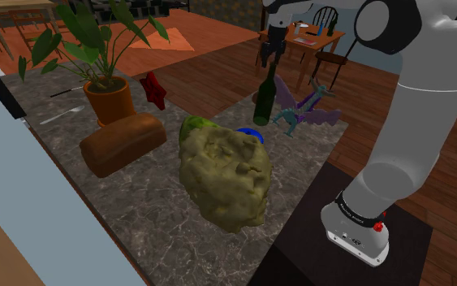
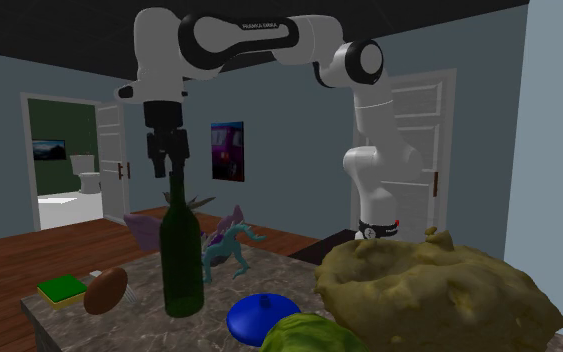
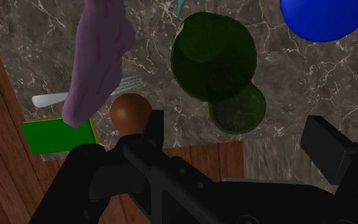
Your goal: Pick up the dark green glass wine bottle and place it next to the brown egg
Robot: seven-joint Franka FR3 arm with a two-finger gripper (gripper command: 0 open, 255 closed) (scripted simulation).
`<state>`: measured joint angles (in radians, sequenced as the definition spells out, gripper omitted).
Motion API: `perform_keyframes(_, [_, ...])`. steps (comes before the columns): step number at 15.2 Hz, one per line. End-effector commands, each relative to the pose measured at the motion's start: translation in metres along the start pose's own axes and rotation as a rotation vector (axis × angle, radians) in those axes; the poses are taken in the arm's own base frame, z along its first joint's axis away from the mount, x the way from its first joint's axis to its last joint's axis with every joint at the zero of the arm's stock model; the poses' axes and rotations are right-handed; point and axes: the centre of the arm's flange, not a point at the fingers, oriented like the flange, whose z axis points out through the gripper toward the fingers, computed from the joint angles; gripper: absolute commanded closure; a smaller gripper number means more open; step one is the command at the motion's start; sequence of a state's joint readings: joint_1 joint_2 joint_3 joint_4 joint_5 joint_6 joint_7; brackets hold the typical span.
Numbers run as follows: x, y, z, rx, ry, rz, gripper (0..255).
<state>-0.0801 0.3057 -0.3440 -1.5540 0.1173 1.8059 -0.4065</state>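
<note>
Dark green and see-through, the bottle (image 2: 181, 265) is standing upright on the marbled counter (image 1: 137, 219) near its edge. The egg (image 2: 106, 290) is lying just beside it on the second exterior view's left, close but not touching. The claw (image 2: 169, 165) is hanging straight above the neck, its fingers (image 3: 327, 143) spread apart and clasping nothing. Pointing straight down is lining the claw up with the narrow neck, probably the easiest part to clamp on so tall a thing. Since the bottle is already sitting by the egg, the placing is looking as good as done. A sponge (image 2: 62, 290) and a fork (image 3: 50, 98) are lying on the egg's far side and leaving little room there, which may be why the bottle is standing on the open side instead. The bottle is carrying no label. Small lettering is running along the arm (image 2: 259, 40), too small for reading with confidence, and a poster (image 2: 227, 150) on the wall is showing no legible words
</note>
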Motion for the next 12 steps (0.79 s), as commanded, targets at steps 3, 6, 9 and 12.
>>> perform_keyframes(3, [0.0, 0.0, -0.04, 0.0, 0.0, 0.0, 0])
perform_keyframes(6, [0.0, 0.0, -0.05, 0.0, 0.0, 0.0, 0])
perform_keyframes(9, [0.0, 0.0, -0.05, 0.0, 0.0, 0.0, 0])
perform_keyframes(12, [0.0, 0.0, -0.05, 0.0, 0.0, 0.0, 0])
